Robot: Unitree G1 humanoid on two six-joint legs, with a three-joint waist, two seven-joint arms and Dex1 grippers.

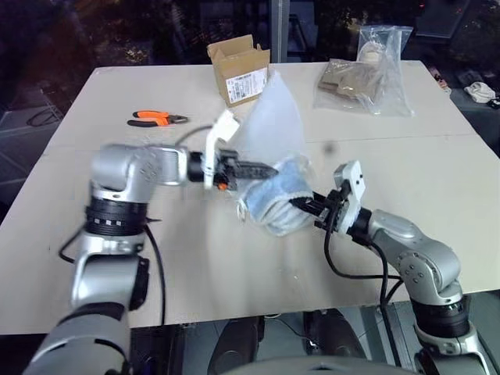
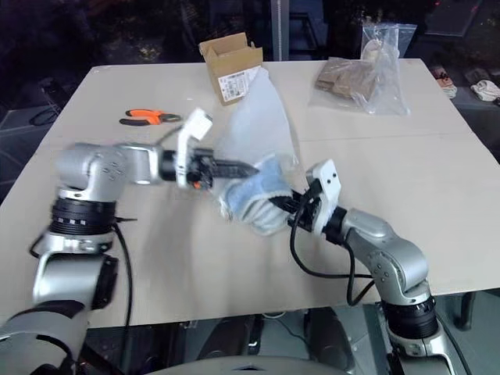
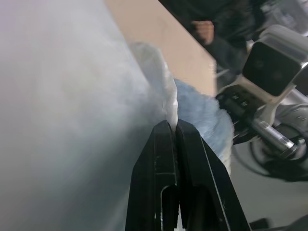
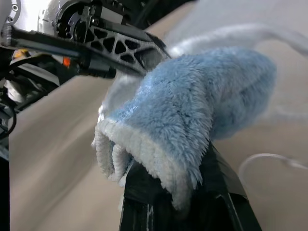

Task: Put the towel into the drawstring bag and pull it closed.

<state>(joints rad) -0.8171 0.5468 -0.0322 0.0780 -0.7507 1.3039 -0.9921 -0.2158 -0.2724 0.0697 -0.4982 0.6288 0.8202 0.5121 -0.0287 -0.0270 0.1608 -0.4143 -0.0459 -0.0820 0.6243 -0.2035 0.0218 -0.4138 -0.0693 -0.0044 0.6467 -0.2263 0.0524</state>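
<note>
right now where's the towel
In the head views the towel hangs mid-table between both arms, pinched by the right tool, its far end against the drawstring bag held by the left tool.

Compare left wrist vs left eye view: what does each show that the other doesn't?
Left wrist alone: the left hand seen close, fingers pinched shut on the white bag edge.
Left eye alone: the table with orange pliers, a cardboard box and a clear plastic bag.
Both: the blue towel at the bag's mouth, and the right hand shut on it.
</note>
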